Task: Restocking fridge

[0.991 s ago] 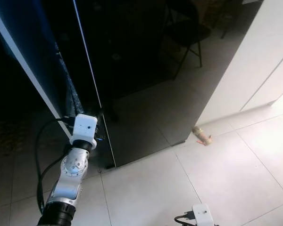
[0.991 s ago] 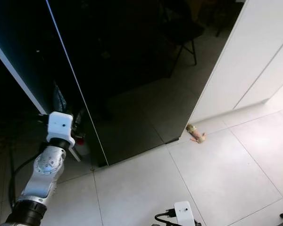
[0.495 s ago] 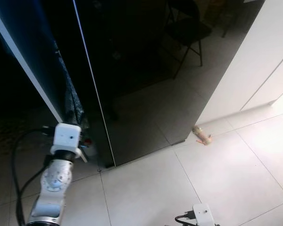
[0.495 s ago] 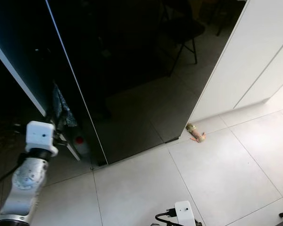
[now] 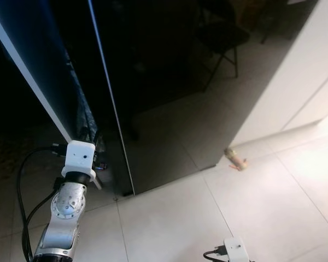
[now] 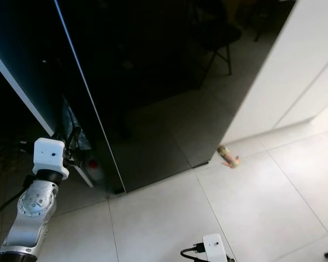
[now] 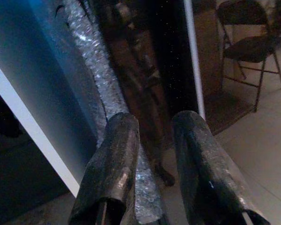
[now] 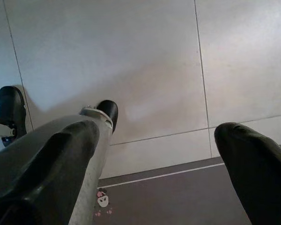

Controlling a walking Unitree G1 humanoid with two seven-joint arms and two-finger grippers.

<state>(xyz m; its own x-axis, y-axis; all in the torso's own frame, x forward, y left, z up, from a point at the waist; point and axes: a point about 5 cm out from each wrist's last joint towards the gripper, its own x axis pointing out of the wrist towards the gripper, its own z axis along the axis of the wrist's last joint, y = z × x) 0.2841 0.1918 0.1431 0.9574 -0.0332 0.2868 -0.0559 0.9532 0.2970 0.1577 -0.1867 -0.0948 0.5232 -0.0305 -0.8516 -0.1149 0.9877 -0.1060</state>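
The fridge door (image 5: 153, 98) is a tall, glossy black panel whose long axis runs upright from the floor (image 5: 218, 218); its thin pale edge (image 5: 106, 93) faces the robot's left. The left gripper (image 7: 154, 140) sits low at that edge, its two black fingers (image 7: 114, 159) slightly apart and empty, pointing into the narrow gap just ahead of them. Directly beyond the fingertips a silvery, foil-like strip (image 7: 91, 70) runs along the gap, with a blue-white panel (image 7: 23, 93) on the side away from the door. The left arm (image 5: 65, 213) rises from the floor side towards this spot.

The right gripper (image 8: 159, 154) hangs idle over pale floor tiles, its fingers spread wide and holding nothing; the robot's dark foot (image 8: 107, 110) lies beyond them.

Well off on the right gripper's side, a white cabinet (image 5: 300, 71) stands beside the fridge, with a small tan object (image 5: 236, 159) on the floor at its foot. The door reflects a folding chair (image 5: 221, 38).
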